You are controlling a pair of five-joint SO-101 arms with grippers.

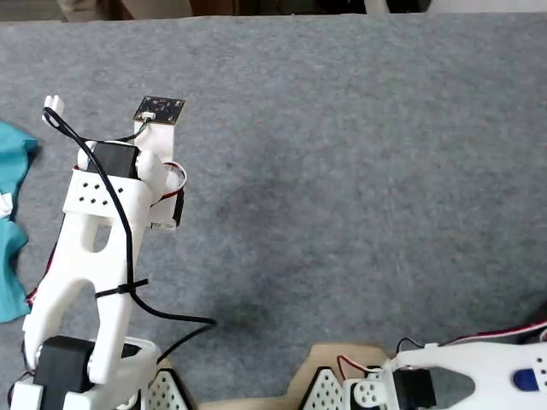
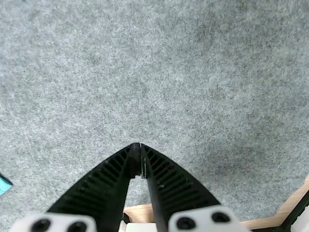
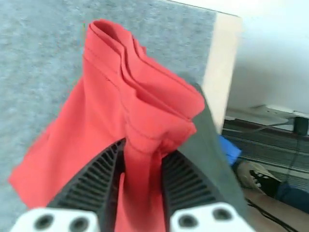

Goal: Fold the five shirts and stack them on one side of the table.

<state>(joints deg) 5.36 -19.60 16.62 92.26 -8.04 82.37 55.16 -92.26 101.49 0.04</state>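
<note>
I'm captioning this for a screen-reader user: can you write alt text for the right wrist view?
The right pincer is clamped on a bunched fold of a red shirt, with the grey felt table behind it. A dark grey cloth shows beside the shirt, near the table's wooden edge.

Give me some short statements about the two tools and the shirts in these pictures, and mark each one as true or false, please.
1. The left tool is shut and holds nothing. True.
2. The right tool grips a blue shirt. False: it is shut on a red shirt.
3. A teal shirt lies at one side of the table. True.
4. The left tool hangs over a pile of folded shirts. False: only the grey table cover lies under it.
</note>
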